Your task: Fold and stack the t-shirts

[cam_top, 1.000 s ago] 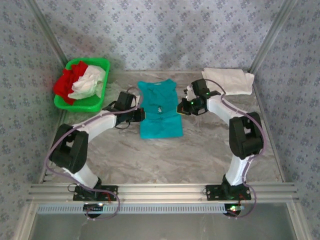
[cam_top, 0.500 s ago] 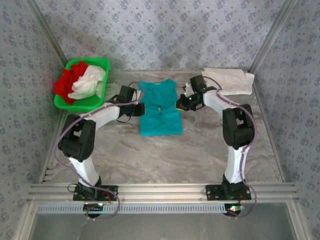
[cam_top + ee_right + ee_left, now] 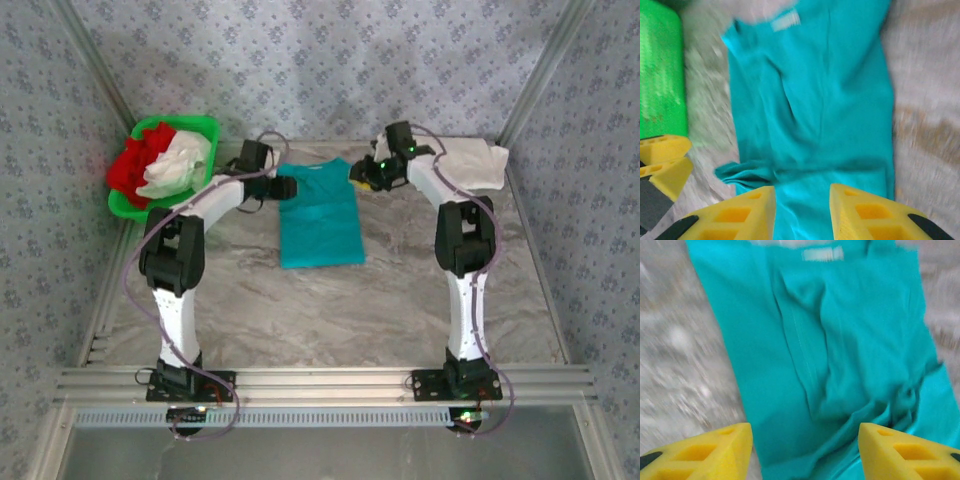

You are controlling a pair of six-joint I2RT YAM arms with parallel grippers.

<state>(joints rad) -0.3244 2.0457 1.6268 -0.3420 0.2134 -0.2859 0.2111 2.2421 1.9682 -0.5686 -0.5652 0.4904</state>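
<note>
As the left end effector [image 3: 805, 452] hangs with its yellow fingers [image 3: 715, 450] well apart and nothing clamped between them, the teal t-shirt [image 3: 840, 340] lies spread beneath it, creased with soft folds and showing a pale neck label [image 3: 822, 254] at its far end. From the wrist camera opposite, the right end effector [image 3: 802, 210] also has its fingers parted, by a narrower gap, with teal cloth lying below and none gripped. No fingertip touches the shirt.

Seen from overhead, the two end effectors flank the shirt's collar end, the left one at its left edge and the right one at its right edge, both arms stretched far out from their bases. The shirt forms a narrow panel in the far middle of the marbled surface [image 3: 330, 310], collar toward the back wall.

At the far left corner stands a green basket [image 3: 195, 122] holding a crumpled white t-shirt [image 3: 178, 165] with a red t-shirt [image 3: 130, 170] beside it. At the far right corner rests a folded white t-shirt [image 3: 470, 165], just beyond the right arm.
</note>
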